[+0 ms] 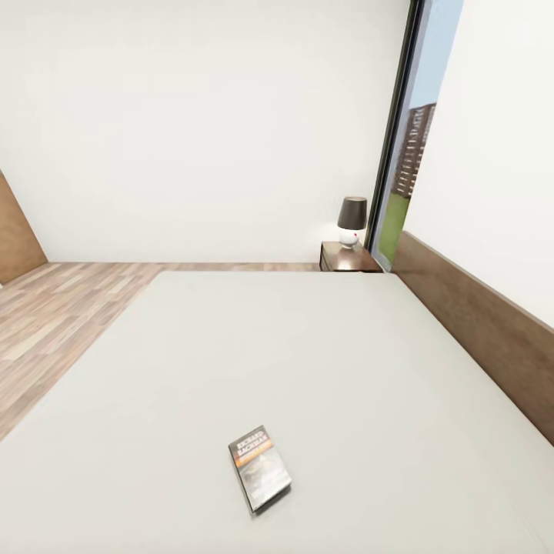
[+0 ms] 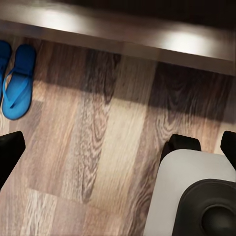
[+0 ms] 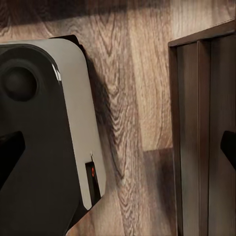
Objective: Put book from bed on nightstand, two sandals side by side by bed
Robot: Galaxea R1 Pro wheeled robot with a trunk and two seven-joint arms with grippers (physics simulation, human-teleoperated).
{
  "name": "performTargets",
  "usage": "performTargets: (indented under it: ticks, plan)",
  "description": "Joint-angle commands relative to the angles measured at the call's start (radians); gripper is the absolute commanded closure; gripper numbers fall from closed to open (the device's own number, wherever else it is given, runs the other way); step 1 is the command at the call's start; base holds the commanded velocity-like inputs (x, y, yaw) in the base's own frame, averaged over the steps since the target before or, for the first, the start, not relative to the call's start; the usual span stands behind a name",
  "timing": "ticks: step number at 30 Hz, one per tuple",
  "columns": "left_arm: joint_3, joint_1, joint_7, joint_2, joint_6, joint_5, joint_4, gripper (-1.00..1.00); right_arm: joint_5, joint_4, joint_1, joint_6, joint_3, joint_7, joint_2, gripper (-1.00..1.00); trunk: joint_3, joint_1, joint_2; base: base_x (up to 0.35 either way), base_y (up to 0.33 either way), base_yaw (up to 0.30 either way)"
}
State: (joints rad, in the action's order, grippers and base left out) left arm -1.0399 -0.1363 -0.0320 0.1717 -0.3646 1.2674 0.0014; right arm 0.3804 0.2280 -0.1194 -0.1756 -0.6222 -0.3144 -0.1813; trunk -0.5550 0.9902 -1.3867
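Your book (image 1: 259, 467) lies flat on the bed (image 1: 323, 362), close to its near side, and the nightstand (image 1: 348, 257) beyond the far end carries a lamp (image 1: 352, 219). Two blue sandals (image 2: 18, 81) lie together on the wood floor (image 2: 108, 147) by the bed frame. Each wrist view shows only dark fingertip edges at the frame's sides, both grippers spread and empty.

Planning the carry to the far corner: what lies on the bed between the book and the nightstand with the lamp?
In the head view, only bare pale mattress lies between the book and the nightstand; the lamp stands on the nightstand itself.
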Motion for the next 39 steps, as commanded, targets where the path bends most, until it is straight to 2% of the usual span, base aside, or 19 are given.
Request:
performTargets:
  ticks: [1, 11, 30, 39]
  plan:
    - [-0.008, 0.0, -0.003, 0.0, -0.002, 0.01, 0.0, -1.0, 0.008, 0.001, 0.0, -0.002, -0.009, -0.006, 0.0, -1.0, -0.001, 0.0, 0.0, 0.152, 0.0, 0.0]
    - [-0.007, 0.0, -0.003, -0.004, -0.002, 0.01, 0.0, -1.0, 0.011, 0.001, 0.0, -0.002, -0.008, -0.006, 0.0, -1.0, -0.001, 0.0, 0.0, 0.115, 0.0, 0.0]
    - [-0.006, 0.0, -0.004, -0.01, -0.002, 0.009, -0.002, -1.0, 0.037, 0.001, 0.0, -0.002, -0.008, -0.006, 0.001, -1.0, -0.001, 0.0, 0.0, 0.014, 0.0, 0.0]
    - [-0.008, 0.0, -0.007, -0.043, 0.001, 0.007, 0.0, -1.0, 0.038, 0.004, 0.0, -0.002, -0.008, -0.006, 0.001, -1.0, -0.001, 0.0, 0.0, 0.0, 0.0, 0.0]
